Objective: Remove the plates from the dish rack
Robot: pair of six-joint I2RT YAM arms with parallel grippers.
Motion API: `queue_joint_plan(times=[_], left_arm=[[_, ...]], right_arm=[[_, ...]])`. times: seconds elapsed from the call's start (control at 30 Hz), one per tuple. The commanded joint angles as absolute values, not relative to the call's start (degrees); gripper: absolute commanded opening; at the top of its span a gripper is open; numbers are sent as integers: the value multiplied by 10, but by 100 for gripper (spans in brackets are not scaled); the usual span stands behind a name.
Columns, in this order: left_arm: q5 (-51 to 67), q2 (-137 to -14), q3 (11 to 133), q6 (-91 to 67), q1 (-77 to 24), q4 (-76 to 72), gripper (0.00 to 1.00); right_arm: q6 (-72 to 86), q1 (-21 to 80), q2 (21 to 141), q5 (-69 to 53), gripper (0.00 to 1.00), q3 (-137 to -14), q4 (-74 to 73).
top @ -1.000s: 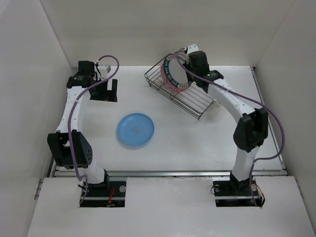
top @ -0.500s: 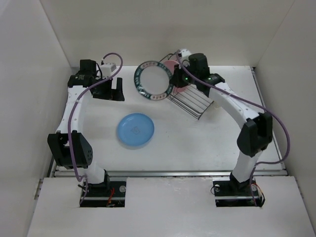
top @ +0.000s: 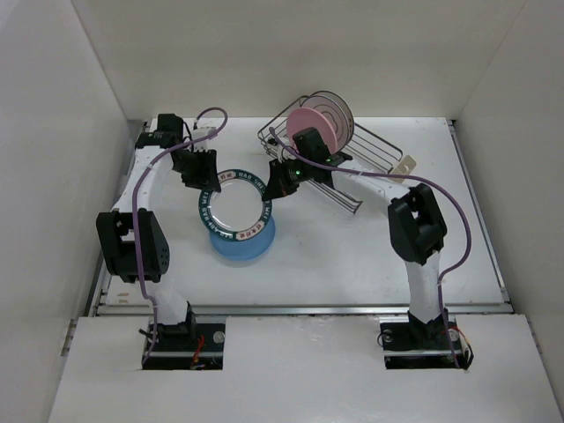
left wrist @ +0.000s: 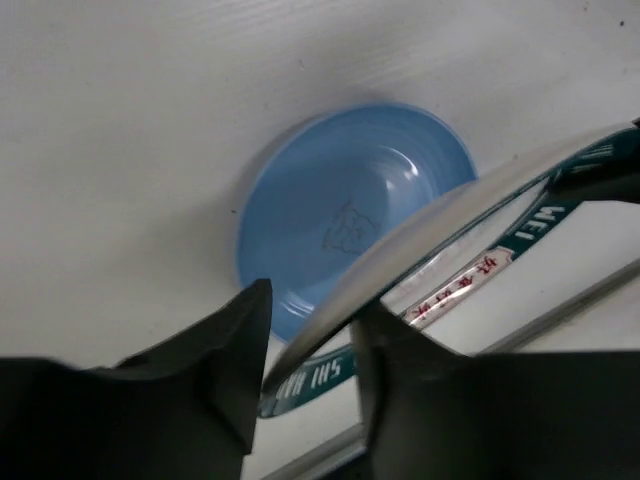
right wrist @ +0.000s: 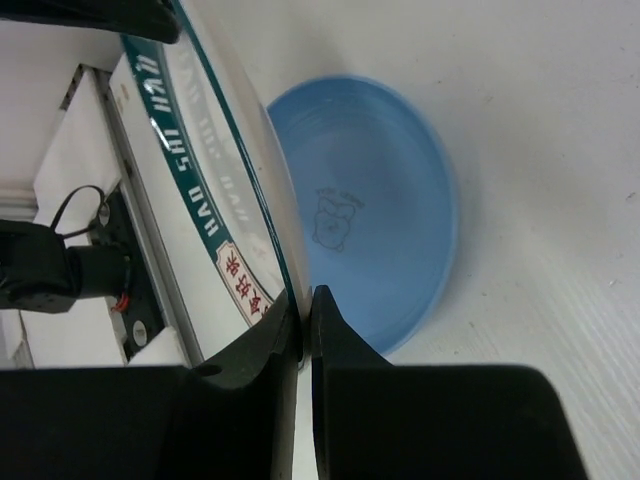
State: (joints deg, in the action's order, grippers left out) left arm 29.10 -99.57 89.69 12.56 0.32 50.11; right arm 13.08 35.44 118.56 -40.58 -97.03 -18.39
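Observation:
The white plate with a dark lettered rim (top: 233,204) hangs tilted just over the blue plate (top: 254,248), which lies flat on the table. My right gripper (top: 271,189) is shut on the lettered plate's right rim; the right wrist view shows its fingers (right wrist: 305,310) pinching that rim (right wrist: 190,170) above the blue plate (right wrist: 380,230). My left gripper (top: 204,185) is at the opposite rim, and the plate's edge (left wrist: 450,215) runs between its fingers (left wrist: 310,345), which are still closing. The dish rack (top: 370,145) stands at the back right and holds a pink plate (top: 308,123) upright.
A second, pale plate (top: 340,109) stands behind the pink one in the rack. A small cream cup (top: 405,165) hangs at the rack's right end. White walls enclose the table on three sides. A metal rail runs along the near edge.
My right gripper lifted the lettered plate out of the rack and carried it left and nearer, over the blue plate. My left arm swung in and began closing on its far rim. The rack stayed in place.

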Motion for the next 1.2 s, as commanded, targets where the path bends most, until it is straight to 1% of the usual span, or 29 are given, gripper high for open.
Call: queue_joint_plan(times=[0.0,0.03,0.07,0.17,0.2,0.3,0.33,0.4,0.43,0.5,0.53,0.6,0.73,0.8,0.83,0.87,0.97,1.0,1.07,1.13,1.17], left_arm=[[306,-996,904,151,0,534,27],[311,-996,904,156,0,547,16],[311,-996,904,156,0,547,0],[311,-996,904,156,0,553,0],[311,-996,904,156,0,553,0],[305,-996,922,144,15,553,0],[300,-996,930,144,27,553,0],[283,-996,963,123,43,553,0],[288,-996,974,113,55,548,0],[326,-1003,996,88,99,548,0],[336,-1010,1016,79,113,548,0],[343,-1024,1028,46,156,528,0],[323,-1057,1013,-40,223,473,0],[323,-1097,1013,-47,237,473,0],[323,-1110,1019,-47,237,473,0],[323,-1122,1026,-47,243,473,0],[308,-1166,1032,-42,243,478,0],[302,-1176,1032,-50,250,471,0],[286,-1203,1038,-50,257,471,0],[280,-1224,1053,-41,257,484,0],[275,-1224,1053,-41,257,484,0]], right_arm=[[144,357,1167,-462,0,-1001,-105],[144,357,1167,-454,0,-1001,-105],[144,357,1167,-440,0,-1001,-105],[138,357,1162,-406,0,-1019,-133],[132,357,1162,-396,4,-1027,-139],[127,357,1162,-361,9,-1049,-161],[121,357,1162,-349,26,-1058,-169],[116,357,1162,-319,46,-1078,-191],[116,357,1156,-313,61,-1078,-191],[116,351,1145,-303,67,-1085,-198],[116,345,1138,-288,67,-1085,-198],[111,338,1113,-265,73,-1085,-198],[105,332,1081,-227,74,-1068,-203],[105,325,1065,-179,76,-1063,-208],[111,317,1065,-151,77,-1056,-208],[119,317,1058,-88,78,-1056,-215],[140,284,1058,-16,78,-1068,-242],[145,271,1066,27,78,-1084,-250],[145,265,1075,67,74,-1099,-256],[137,248,1095,116,68,-1114,-261],[130,248,1103,132,66,-1121,-261]])
